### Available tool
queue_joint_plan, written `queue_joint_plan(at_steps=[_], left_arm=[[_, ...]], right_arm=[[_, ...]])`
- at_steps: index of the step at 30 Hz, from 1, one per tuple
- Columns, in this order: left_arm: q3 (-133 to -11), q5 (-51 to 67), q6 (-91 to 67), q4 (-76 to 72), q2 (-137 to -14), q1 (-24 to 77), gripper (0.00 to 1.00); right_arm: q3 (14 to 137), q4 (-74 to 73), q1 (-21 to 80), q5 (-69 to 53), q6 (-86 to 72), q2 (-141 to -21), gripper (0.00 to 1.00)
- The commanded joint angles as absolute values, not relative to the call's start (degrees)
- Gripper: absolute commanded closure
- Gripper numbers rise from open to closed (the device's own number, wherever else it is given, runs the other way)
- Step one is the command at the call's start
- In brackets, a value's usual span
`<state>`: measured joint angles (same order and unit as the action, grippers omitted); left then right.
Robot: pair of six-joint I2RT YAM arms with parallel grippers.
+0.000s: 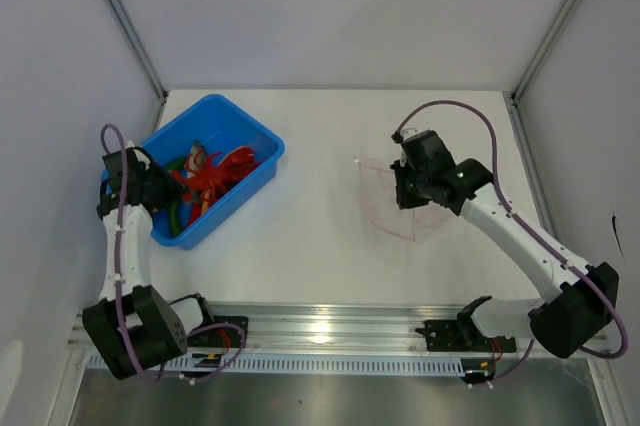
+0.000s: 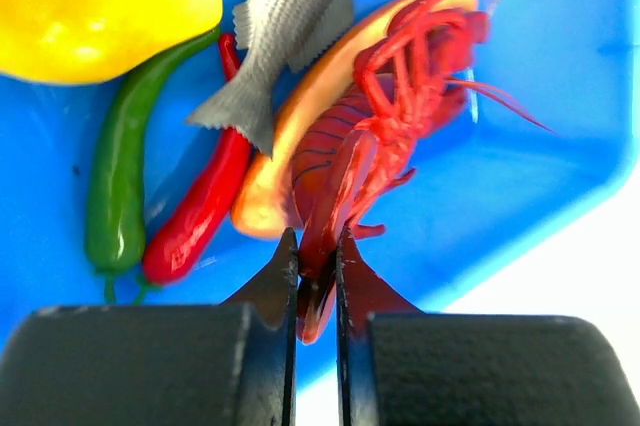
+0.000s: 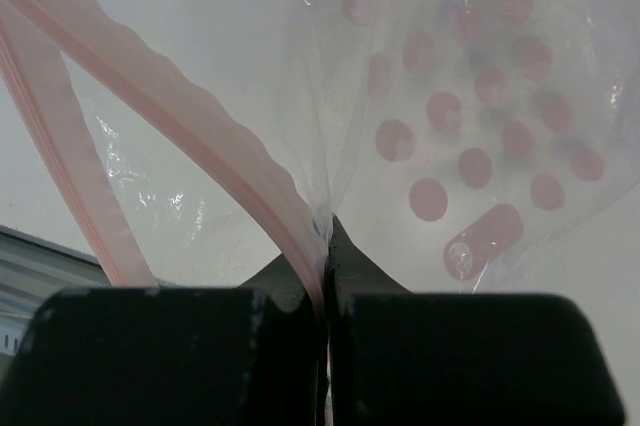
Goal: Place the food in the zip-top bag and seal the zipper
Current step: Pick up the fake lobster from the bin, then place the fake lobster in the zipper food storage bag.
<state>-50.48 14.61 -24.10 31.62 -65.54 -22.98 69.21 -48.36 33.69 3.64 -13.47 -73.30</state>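
**Left tool at the blue bin (image 2: 560,66) pinching the red lobster (image 2: 390,116), right tool (image 3: 326,246) clamped on the clear bag (image 1: 385,208)**

On my left wrist view the left tool is down at the near side of the blue bin; its two fingers are almost together and nip the tail end of the red lobster, with only that thin red piece between them; the lobster's body and feelers stretch away from the fingers, lying over an orange piece (image 2: 285,146); a grey fish (image 2: 290,16) rests along the left side of that orange piece, its tail towards me; to the left a red chilli (image 2: 200,216) and a green chilli (image 2: 120,176) lie side by side; a yellow piece (image 2: 90,6) fills the top left corner; all of this food is inside the bin.

From the top camera I see the bin at the left rear of the table (image 1: 330,246); the clear bag lies right of the middle, well apart from the bin.

On my right wrist view the right tool is closed tight with the bag's film caught between its fingers; the pink zipper strip (image 3: 200,136) runs down from the upper left straight into the pinch; a second pink strip stands apart from it at the left edge; pink dots show on the film to the right.
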Motion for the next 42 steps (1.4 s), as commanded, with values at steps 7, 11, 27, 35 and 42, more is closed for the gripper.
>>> queue_joint_plan(at_steps=[7, 11, 27, 35, 42], left_arm=[[-56.3, 6.1, -25.1, 47.1, -50.5, -21.0, 0.99], [-59.4, 6.7, -27.0, 48.8, -44.6, -18.5, 0.99], [-74.0, 23.0, -34.7, 44.6, -36.4, -9.5, 0.99], [-68.6, 31.4, -44.9, 33.6, -35.9, 6.4, 0.99], [-72.1, 19.0, -47.7, 38.8, -41.6, 22.2, 1.00]], right_arm=[[77.7, -52.9, 26.5, 6.3, -13.2, -77.2, 1.00], [81.7, -54.4, 24.3, 7.7, -12.9, -79.5, 1.00], [91.5, -58.0, 22.2, 14.1, -13.6, -84.5, 1.00], [94.2, -56.9, 22.1, 18.2, -16.6, -87.6, 1.00], [92.0, -54.8, 23.3, 20.8, -21.2, -86.0, 1.00]])
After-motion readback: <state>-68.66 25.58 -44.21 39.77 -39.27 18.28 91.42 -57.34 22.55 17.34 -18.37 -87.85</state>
